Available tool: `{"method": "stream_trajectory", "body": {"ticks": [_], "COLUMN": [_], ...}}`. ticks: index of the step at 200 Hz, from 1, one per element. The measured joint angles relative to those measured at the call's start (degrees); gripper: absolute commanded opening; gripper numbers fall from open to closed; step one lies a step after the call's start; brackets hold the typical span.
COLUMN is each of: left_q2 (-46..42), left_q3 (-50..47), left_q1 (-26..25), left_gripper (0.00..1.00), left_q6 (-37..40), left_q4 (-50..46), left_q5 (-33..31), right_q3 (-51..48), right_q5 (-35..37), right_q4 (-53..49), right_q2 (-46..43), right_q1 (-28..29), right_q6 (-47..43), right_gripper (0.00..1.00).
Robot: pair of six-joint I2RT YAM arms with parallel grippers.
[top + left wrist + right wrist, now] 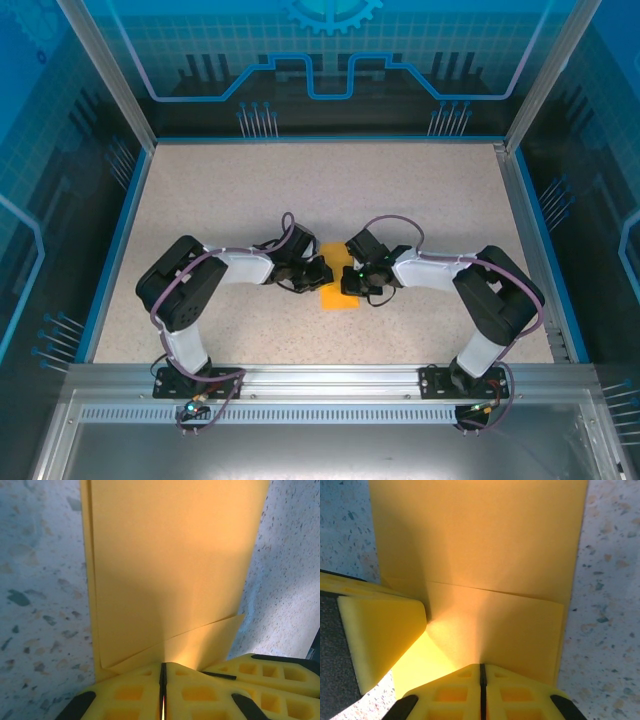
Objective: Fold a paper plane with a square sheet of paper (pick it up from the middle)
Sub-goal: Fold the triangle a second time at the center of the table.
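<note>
top external: high up behind the arm bases [185, 380], tilted down, far enough to hold the whole table [200, 180]. left wrist: looks along its fingers [125, 695], very close on the sheet of paper [170, 555]. right wrist: likewise, from the opposite side. all three share that sheet.

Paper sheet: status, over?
Left gripper shut on folded paper sheet. Right gripper shut on it too. Grippers close together, tip to tip.

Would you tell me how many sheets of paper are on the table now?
1: a folded orange-yellow sheet of paper lies at the middle of the table, where the left arm and right arm meet. Another could be hidden under the arms.
</note>
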Motion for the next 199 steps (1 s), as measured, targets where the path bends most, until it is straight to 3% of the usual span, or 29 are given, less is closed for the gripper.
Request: {"method": "stream_trajectory", "body": {"ticks": [105, 160, 199], "left_q2": [-1.95, -8.70, -12.61], "left_q3": [-0.44, 0.02, 0.39], "left_q1": [5.79, 8.41, 8.41], "left_gripper": [0.12, 0.24, 0.38], "left_q6": [2.16, 5.90, 8.15], "left_q4": [-3.21, -10.58, -11.56], "left_q5": [-1.64, -6.69, -7.13], "right_q3": [0.39, 3.61, 3.87], "right_q5": [-0.02, 0.39, 1.01], "right_q4": [-0.66, -3.13, -0.98], "right_q2": [0.00, -4.72, -9.94], "right_q1": [0.02, -0.02, -2.36], "right_q6": [-0.02, -1.03, -3.52], "right_gripper": [0.11, 0.43, 0.49]}}
